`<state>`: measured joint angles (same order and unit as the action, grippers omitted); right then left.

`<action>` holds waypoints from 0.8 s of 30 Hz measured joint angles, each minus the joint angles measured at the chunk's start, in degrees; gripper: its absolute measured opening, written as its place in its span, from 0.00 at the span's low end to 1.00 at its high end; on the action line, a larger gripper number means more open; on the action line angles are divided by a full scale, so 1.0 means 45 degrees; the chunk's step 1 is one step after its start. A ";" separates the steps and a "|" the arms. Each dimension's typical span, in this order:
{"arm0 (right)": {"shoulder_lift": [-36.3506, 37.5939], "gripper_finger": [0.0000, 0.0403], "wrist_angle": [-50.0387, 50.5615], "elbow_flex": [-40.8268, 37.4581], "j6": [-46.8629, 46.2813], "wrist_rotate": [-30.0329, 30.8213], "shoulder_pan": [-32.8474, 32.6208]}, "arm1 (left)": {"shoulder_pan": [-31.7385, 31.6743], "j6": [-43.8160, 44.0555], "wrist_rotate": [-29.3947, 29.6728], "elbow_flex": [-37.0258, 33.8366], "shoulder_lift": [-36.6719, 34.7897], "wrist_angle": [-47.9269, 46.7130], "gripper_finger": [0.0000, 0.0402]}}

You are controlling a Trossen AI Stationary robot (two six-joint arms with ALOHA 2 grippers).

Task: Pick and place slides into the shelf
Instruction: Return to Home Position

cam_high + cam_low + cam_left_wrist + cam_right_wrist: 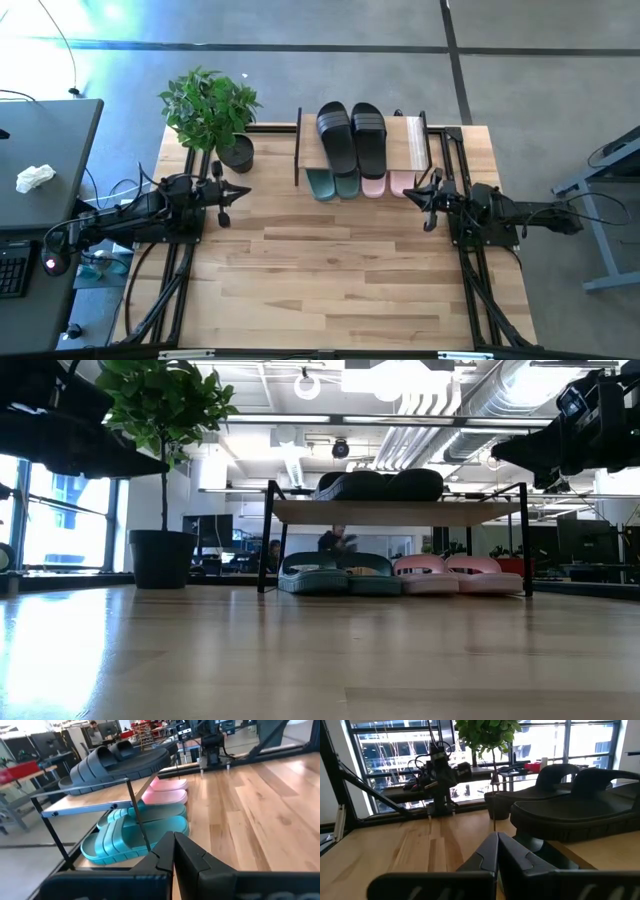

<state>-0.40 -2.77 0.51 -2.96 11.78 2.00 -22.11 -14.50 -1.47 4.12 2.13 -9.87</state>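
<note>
The two black ribbed rubber slides (350,135) show fine parallel ridges across their straps. The two dark green rubber slides (333,184) and the two pale pink rubber slides (387,184) are each one solid colour. The low shelf (414,140) pairs a light wood board with a thin black metal frame. The table (330,280) is pale wood in long streaky planks.
</note>
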 joint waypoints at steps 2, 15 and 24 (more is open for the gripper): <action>0.0000 0.00 0.0001 0.0000 -0.0001 -0.0002 0.0000 | 0.0000 -0.0347 0.0004 0.0000 0.0000 -0.0005 0.00; 0.0000 0.00 0.0001 -0.0005 -0.0001 -0.0041 0.0000 | 0.0000 -0.0485 0.0003 0.0000 0.0000 -0.0004 0.00; 0.0000 0.00 0.0001 -0.0005 -0.0001 -0.0036 0.0000 | 0.0000 -0.0485 -0.0001 0.0000 0.0000 -0.0005 0.00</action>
<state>-0.40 -2.76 0.49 -2.96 11.62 2.00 -22.11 -16.69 -1.48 4.12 2.13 -9.89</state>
